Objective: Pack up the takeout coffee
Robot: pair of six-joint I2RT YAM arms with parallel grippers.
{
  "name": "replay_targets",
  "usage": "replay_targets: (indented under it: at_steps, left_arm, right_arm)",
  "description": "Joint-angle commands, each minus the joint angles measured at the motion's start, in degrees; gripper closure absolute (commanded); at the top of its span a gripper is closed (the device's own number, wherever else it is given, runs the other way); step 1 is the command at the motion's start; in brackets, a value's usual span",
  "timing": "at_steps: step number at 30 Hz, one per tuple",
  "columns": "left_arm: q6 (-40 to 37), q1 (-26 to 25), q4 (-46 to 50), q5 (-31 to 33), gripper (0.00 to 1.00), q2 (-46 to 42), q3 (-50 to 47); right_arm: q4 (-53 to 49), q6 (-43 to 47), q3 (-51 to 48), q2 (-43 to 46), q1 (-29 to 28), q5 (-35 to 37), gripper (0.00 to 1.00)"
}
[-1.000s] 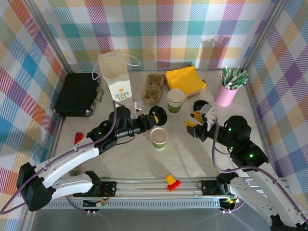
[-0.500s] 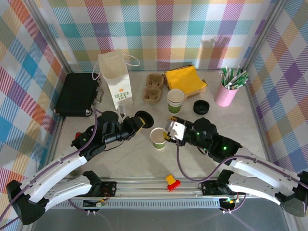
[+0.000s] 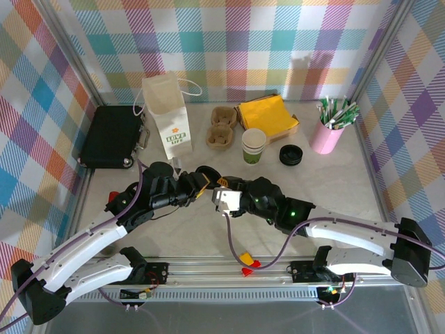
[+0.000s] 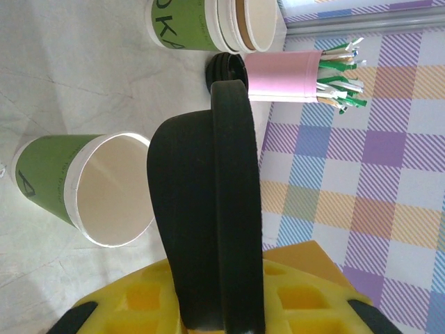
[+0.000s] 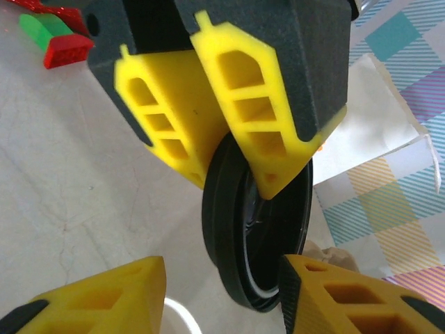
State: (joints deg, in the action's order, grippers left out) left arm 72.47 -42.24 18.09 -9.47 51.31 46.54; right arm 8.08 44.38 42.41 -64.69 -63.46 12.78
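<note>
Plaid walls (image 3: 278, 42) in pastel checks closed in a pale, marbled table (image 3: 375, 188). Along its far side stood a white paper bag (image 3: 167, 111), a cardboard cup carrier (image 3: 221, 128), a pile of yellow napkins (image 3: 268, 113), a stack of open cups (image 3: 254, 146), a short pile of spare lids (image 3: 290, 154) and a pink cup of green-white sticks (image 3: 327, 136). A black case (image 3: 111, 136) lay at the left.

Near the middle of the table the 2 arms met. The left gripper (image 4: 219, 306) was pressed together on the black lid (image 4: 208, 195), its 2 yellow fingers pinching the disc across its rim so that it stood on edge. The right gripper (image 5: 222, 268) faced it from the other side with its 2 fingers spread and nothing clamped between them. The lid's lower edge hung in that gap, and whether the finger on the right of that view touched it could not be told.

The coffee cup (image 4: 83, 184) stood upright on the table, open-topped, cream inside with green print on its wall, just beside the held lid. In the left wrist view its rim met the lid's outline, but contact could not be judged. In the right wrist view a thin arc of white rim lay low between the right fingers, so the cup sat just below those spread jaws.
</note>
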Motion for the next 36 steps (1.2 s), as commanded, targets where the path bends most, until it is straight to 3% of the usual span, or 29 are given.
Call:
replay_targets:
  at_steps: [1,9,19,23,26,31,36]
  left_arm:
    - [0.66,0.49,0.19,-1.11,0.91,-0.16,0.9]
    - [0.72,0.5,0.11,-1.51,0.91,0.43,1.03]
    - [1.36,0.53,-1.65,-3.09,0.91,0.96,0.98]
    - [0.75,0.55,-1.17,-2.58,0.91,0.57,1.29]
    - [0.32,0.49,-0.11,-1.83,0.9,-0.31,1.69]
    - [-1.11,0.49,1.88,-0.48,0.75,-1.78,2.87]
    - [-6.64,0.51,8.78,4.07,0.47,-3.92,7.18]
  right_arm:
    - [5.18,0.88,0.85,-0.5,-0.52,2.16,0.55]
    - [6.87,2.46,0.46,-1.41,-0.52,4.63,0.74]
    - [6.76,1.22,1.14,-2.28,-0.52,6.34,0.75]
    - [5.65,0.31,2.11,-2.89,-0.52,7.93,0.83]
    - [3.8,-0.9,3.07,-3.08,-0.52,9.24,0.95]
    - [0.33,-4.07,4.33,-2.48,-0.52,10.08,1.0]
    - [-6.22,-8.48,6.65,-1.78,-0.35,9.16,1.0]
